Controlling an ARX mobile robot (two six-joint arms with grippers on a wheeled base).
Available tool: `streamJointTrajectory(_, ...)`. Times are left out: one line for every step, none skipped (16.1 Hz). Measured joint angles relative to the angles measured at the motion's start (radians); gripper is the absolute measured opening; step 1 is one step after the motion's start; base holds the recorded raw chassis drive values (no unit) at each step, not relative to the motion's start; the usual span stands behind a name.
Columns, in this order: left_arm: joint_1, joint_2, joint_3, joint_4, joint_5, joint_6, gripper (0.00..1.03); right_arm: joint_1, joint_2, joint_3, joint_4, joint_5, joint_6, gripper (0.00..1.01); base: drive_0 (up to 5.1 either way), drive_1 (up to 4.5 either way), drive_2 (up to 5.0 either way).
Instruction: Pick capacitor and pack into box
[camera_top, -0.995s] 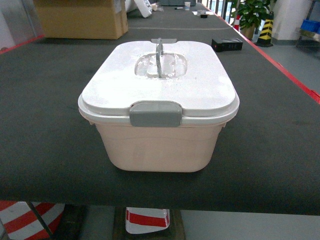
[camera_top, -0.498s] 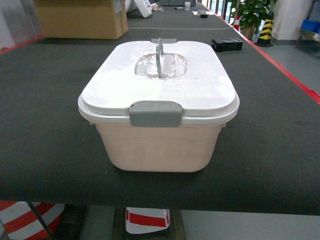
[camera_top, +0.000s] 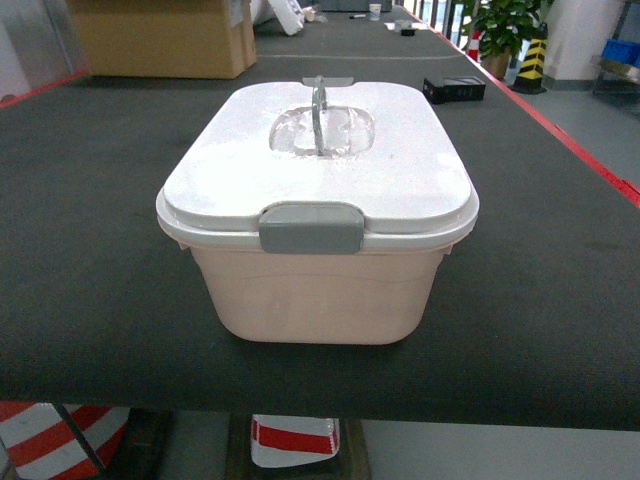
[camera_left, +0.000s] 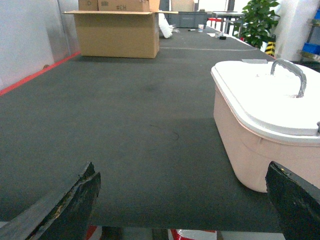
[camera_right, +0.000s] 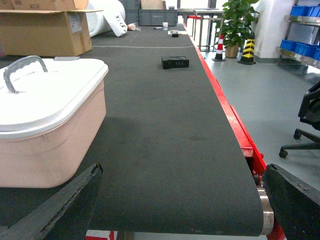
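The box (camera_top: 318, 285) is a pale pink tub standing in the middle of the dark belt, near its front end. Its white lid (camera_top: 230, 170) is on, with a grey latch tab (camera_top: 311, 227) at the front and a grey handle (camera_top: 318, 118) standing upright. No capacitor shows in any view. My left gripper (camera_left: 181, 167) is open and holds nothing, low at the belt's front end, with the box (camera_left: 250, 145) to its right. Equally open and holding nothing, my right gripper (camera_right: 183, 169) has the box (camera_right: 47, 155) on its left. Neither gripper appears in the head view.
A brown cardboard carton (camera_top: 160, 38) stands on the belt at the far left. A small black rectangular item (camera_top: 454, 89) lies far right. The belt's red frame (camera_right: 237, 135) runs along its right side, with an office chair (camera_right: 307, 120) and potted plant (camera_right: 235, 20) beyond.
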Motion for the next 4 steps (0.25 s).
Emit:
streamJointTrajectory(0.0, 0.0, 0.0, 0.0, 0.0, 0.0, 0.98, 0.0, 0.0, 0.0, 0.0, 0.0, 0.0, 0.98, 0.0, 0.0, 0.0)
streamJointTrajectory(0.0, 0.0, 0.0, 0.0, 0.0, 0.0, 0.98, 0.0, 0.0, 0.0, 0.0, 0.0, 0.0, 0.98, 0.0, 0.0, 0.0)
streamJointTrajectory(0.0, 0.0, 0.0, 0.0, 0.0, 0.0, 0.98, 0.0, 0.0, 0.0, 0.0, 0.0, 0.0, 0.98, 0.0, 0.0, 0.0)
streamJointTrajectory(0.0, 0.0, 0.0, 0.0, 0.0, 0.0, 0.98, 0.0, 0.0, 0.0, 0.0, 0.0, 0.0, 0.98, 0.0, 0.0, 0.0)
